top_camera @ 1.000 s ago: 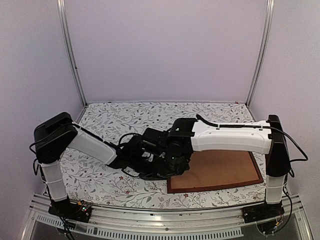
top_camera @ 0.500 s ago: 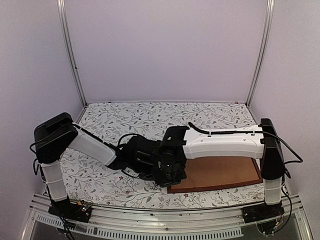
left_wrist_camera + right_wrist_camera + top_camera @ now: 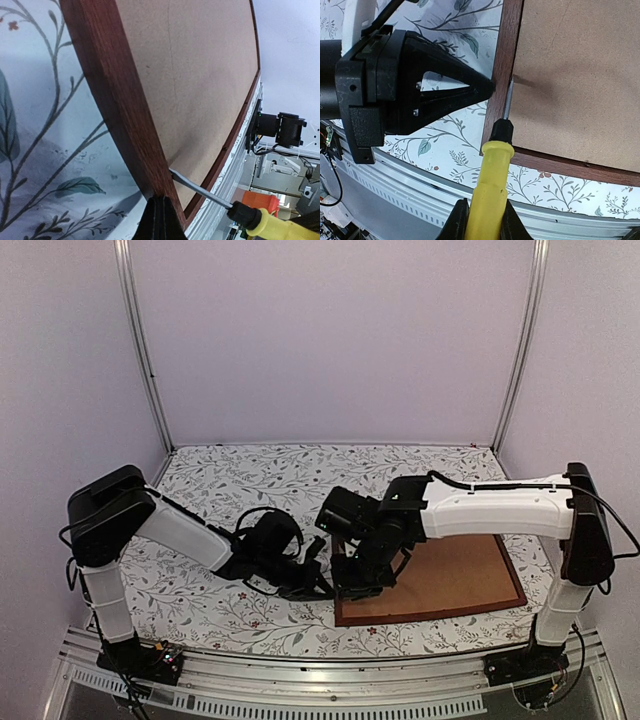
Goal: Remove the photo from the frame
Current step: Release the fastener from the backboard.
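Observation:
The frame [image 3: 430, 615] lies face down at the right front of the table, its dark reddish-brown wood around the brown backing board [image 3: 450, 575]. The photo is hidden under the board. My right gripper [image 3: 485, 215] is shut on a yellow-handled screwdriver [image 3: 490, 175]. The blade tip sits at the inner side of the frame's left rail [image 3: 507, 60], against the board [image 3: 575, 75]. My left gripper [image 3: 160, 220] is shut and empty, its tips pressed against the outer side of that rail [image 3: 115, 100]. The screwdriver [image 3: 260, 222] shows beyond it.
The table has a floral cloth [image 3: 260, 475]. A metal rail [image 3: 300, 680] runs along the near edge just below the frame. The two wrists [image 3: 340, 575] are close together at the frame's left rail.
The right arm has swung its wrist back to the right, off the left gripper, and now points the screwdriver at the frame's left rail. The left arm has barely moved.

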### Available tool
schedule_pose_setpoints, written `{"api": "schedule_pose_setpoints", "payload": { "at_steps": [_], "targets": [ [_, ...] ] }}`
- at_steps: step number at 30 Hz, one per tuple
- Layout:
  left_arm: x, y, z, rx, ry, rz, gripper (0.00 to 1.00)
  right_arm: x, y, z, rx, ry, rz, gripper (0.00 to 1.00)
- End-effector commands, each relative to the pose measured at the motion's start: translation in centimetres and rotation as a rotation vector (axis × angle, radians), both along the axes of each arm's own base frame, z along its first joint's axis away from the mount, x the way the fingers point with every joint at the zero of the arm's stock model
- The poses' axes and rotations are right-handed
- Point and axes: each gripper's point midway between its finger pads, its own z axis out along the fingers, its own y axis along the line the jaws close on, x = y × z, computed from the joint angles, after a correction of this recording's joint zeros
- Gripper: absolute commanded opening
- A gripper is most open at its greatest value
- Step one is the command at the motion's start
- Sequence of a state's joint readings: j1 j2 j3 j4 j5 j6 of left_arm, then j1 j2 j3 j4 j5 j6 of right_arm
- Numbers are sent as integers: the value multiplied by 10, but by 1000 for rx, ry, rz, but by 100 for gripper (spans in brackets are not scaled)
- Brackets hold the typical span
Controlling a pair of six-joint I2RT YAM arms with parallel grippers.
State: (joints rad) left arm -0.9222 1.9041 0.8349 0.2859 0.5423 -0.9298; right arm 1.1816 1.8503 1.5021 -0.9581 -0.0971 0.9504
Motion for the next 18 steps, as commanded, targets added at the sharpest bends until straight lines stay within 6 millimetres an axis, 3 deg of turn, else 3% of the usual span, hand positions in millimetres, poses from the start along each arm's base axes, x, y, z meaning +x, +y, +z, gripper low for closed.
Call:
{"api": "schedule_pose_setpoints", "payload": {
  "at_steps": [1,11,18],
  "targets": [
    [-9,12,-12,69,15,-2,0,9,29,31,228,-31,54,0],
    [-1,20,3,105,-5,43,0,22,-5,49,290,-53,47,0],
    [7,22,21,127,-33,73,0,41,-43,51,313,-96,11,0]
  ]
}}
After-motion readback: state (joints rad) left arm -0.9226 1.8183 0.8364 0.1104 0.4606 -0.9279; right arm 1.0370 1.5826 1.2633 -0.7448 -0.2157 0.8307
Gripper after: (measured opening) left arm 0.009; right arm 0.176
